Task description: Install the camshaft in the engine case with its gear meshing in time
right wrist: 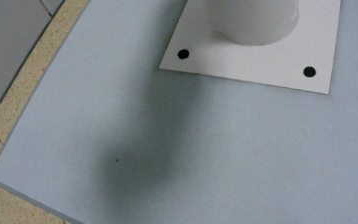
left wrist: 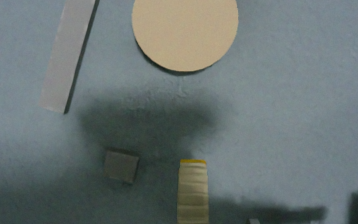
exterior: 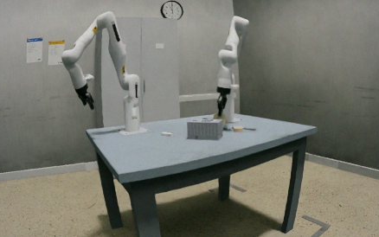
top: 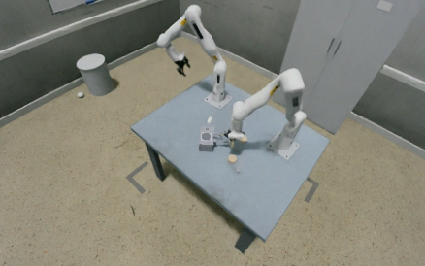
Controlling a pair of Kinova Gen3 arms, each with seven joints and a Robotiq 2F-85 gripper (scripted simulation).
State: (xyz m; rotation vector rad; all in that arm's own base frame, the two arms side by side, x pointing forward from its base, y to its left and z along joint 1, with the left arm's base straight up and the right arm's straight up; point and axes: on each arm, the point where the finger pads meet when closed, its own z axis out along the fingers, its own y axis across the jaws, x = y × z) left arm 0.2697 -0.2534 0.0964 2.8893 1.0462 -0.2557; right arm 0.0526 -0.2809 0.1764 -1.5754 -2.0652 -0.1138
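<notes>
The grey engine case (top: 206,146) (exterior: 204,130) stands on the table; a round dark feature shows on it in the top view. My left gripper (top: 231,139) (exterior: 220,113) is shut on the camshaft, low over the table beside the case. The camshaft's brass-coloured big gear (top: 232,144) (left wrist: 193,192) shows edge-on in the left wrist view. Its shaft, the bearing and the marked teeth cannot be made out. The case is out of the left wrist view. My right gripper (top: 185,70) (exterior: 88,105) is open and empty, high beyond the table's edge.
A tan disc (top: 232,158) (exterior: 238,129) (left wrist: 185,35) lies near a grey bar (top: 239,168) (left wrist: 70,55). Another tan disc (top: 244,139) lies by the left gripper. A small grey block (left wrist: 121,166) and a small white piece (top: 210,119) (exterior: 166,134) lie on the table.
</notes>
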